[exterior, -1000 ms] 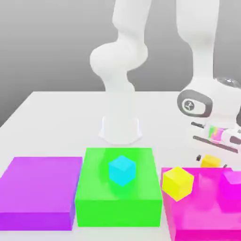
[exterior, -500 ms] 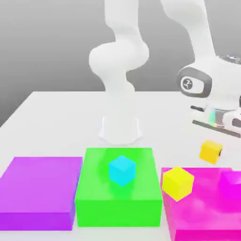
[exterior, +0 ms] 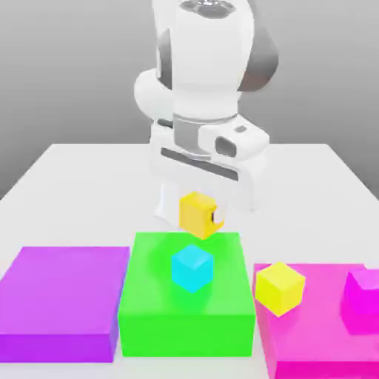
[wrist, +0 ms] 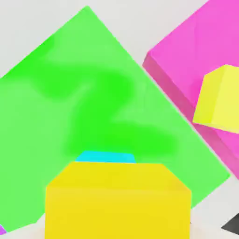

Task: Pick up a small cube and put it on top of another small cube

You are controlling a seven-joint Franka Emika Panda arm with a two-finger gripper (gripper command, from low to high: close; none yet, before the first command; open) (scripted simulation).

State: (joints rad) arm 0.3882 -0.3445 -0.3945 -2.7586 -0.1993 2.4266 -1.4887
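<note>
Grey wall stands behind a white table (exterior: 66, 174), and everything else rests on this table. On it the white robot arm (exterior: 203, 66) is the biggest thing; it rises from its base at the back and bends forward over the middle of the table.

Next in size are three flat blocks in a row at the front. A purple block (exterior: 63, 296) lies at the exterior view's left, a green block (exterior: 155, 303) lies in the middle, and a magenta block (exterior: 318, 337) lies at the exterior view's right. They lie close side by side with narrow gaps between them.

At the end of the arm, the gripper (exterior: 201, 216) hangs above the back part of the green block. Its jaws are closed on the golden cube (exterior: 198, 215), which is in the air, touching no block. One dark fingertip (exterior: 217, 217) shows against the side of this cube.

Just under the golden cube, the cyan cube (exterior: 192, 268) sits on the top of the green block, near its middle. From the hand view, the golden cube covers almost all of the cyan cube.

On the magenta block, a lemon-yellow cube (exterior: 280, 287) stands at the left edge, about midway between front and back, and a magenta cube (exterior: 364, 300) stands well apart from it, toward the exterior view's right.
</note>
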